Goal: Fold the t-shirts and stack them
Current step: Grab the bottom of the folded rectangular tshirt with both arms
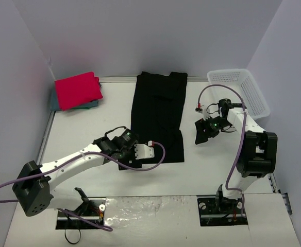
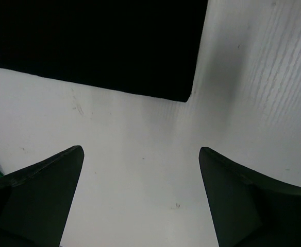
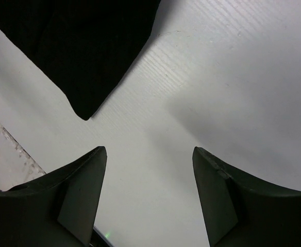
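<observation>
Three shirts are in play, and two look finished: the bright red-pink folded t-shirt (image 1: 78, 90) lies on top of the teal-blue one (image 1: 92, 105) at about ten o'clock on the white table (image 1: 217, 175). That stack is parked in the far-left corner, probably so the middle stays free for folding. The large plain black t-shirt (image 1: 158, 113) is your working piece. It lies flat in the centre as a long narrow strip running from twelve toward six, sleeves apparently tucked in, which puts its near hem within reach of both arms. Your left gripper (image 2: 140, 154) hangs low at about seven o'clock of that strip. Its jaws stand wide apart with only bare table between them, and a corner of the black cloth shows just ahead in the wrist view. Your right gripper (image 3: 149, 152) sits off the strip's right edge at roughly four o'clock, near it but not touching. Its jaws are also parted and empty, with another black corner ahead to the left. The white plastic mesh basket (image 1: 253, 95) waits at two o'clock (no cloth shows in it from above). I judge the lengthwise fold done and a crosswise fold due, so each set of jaws would want a near corner. Pinch one layer too few and the strip may splay open.
</observation>
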You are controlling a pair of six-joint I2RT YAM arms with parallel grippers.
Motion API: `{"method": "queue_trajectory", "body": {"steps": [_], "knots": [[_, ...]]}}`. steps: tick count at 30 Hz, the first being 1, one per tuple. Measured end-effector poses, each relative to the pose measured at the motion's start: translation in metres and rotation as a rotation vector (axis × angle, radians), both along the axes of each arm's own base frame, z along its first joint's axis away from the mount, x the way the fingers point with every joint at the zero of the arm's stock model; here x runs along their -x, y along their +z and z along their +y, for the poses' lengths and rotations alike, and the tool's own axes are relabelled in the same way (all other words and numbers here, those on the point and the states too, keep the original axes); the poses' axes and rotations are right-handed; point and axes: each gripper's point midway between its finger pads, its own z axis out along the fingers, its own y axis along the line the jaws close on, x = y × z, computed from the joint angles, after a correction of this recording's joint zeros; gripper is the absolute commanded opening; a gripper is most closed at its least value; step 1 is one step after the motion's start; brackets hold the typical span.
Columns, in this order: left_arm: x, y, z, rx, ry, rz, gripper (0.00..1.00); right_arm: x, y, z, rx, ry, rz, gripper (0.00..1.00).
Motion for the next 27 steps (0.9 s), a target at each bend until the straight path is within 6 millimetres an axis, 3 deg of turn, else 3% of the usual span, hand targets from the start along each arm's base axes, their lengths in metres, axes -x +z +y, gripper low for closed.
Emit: {"method": "queue_trajectory", "body": {"steps": [10,27], "knots": [[0.01,-0.025,-0.033,-0.02,-0.095,0.027,0.94,-0.006,-0.01,-0.007,0.036,-0.045,0.009,0.64],[0.01,-0.055,-0.042,-0.024,-0.103,0.031,0.96,-0.007,-0.017,-0.012,0.065,-0.068,0.022,0.64]]}}
